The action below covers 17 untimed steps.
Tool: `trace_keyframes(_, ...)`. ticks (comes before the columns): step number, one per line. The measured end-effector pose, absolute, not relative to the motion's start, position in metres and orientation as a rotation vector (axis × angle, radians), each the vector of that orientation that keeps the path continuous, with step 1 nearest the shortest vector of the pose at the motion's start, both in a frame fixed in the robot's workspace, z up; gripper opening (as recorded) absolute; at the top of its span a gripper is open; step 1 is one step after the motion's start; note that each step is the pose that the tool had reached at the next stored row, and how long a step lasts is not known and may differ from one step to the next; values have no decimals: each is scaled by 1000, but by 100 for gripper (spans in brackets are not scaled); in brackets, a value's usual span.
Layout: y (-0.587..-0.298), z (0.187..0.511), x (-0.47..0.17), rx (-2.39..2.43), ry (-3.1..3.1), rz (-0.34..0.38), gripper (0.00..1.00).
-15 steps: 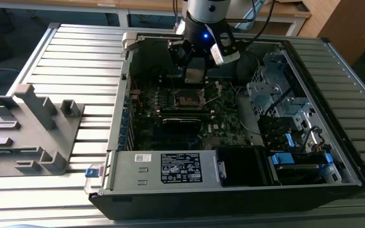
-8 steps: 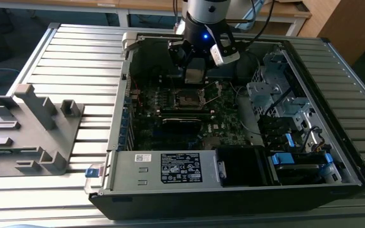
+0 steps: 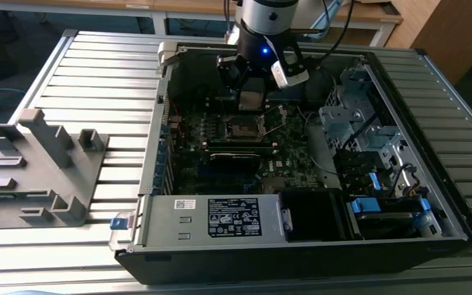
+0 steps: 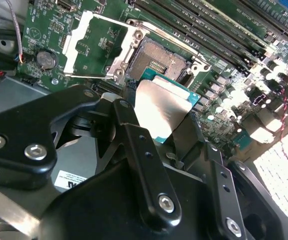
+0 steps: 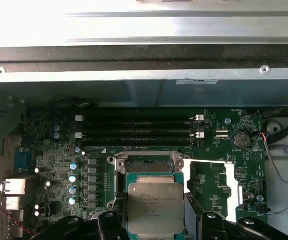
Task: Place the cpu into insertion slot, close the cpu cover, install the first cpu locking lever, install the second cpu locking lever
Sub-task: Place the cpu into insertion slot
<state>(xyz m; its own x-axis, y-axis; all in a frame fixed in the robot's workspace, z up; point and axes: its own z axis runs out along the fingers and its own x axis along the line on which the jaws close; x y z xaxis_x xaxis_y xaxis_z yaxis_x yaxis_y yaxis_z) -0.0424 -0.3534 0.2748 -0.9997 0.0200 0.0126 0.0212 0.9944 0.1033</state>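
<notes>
- One cpu (image 5: 155, 207), square, so no side reads as the long one; metal top faces up toward the wrist, w/ green board edge showing round it in both wrist views
- cpu (image 3: 251, 100) is in the air over the motherboard, about level, close to the open insertion slot (image 3: 243, 129) but apart from it and not seated
- in the first wrist view the cpu overlaps the near part of the insertion slot (image 5: 146, 167), edges roughly square w/ the slot frame
- gripper (image 4: 161, 122) is clamped on the cpu by two opposite edges, one black finger per side; fingers (image 4: 133, 145) angle in toward the chip
- cpu cover (image 4: 96, 45) is swung open, lying off to one side of the slot, hinge end next to it; in the exterior view the cpu cover (image 3: 279, 118) sits on the slot's side toward the exterior view's right
- arm (image 3: 267, 15) drops in from the top of the exterior view, wrist approx vertical, blue light lit on it, tip inside the open pc case (image 3: 148, 172)
- ram slots (image 5: 138, 130) run in parallel rows just beside the slot; coin battery (image 5: 240, 139) near the cover
- psu (image 3: 211, 218) fills the case's near end
- case rests on a slatted metal table (image 3: 96, 80); grey plastic fixture (image 3: 39, 166) at the exterior view's left, well apart from the case
</notes>
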Motion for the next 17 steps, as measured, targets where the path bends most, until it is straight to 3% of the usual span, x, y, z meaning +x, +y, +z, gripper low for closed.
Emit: trace_keyframes(17,-353,273,-42,-32,-3126,-165,54)
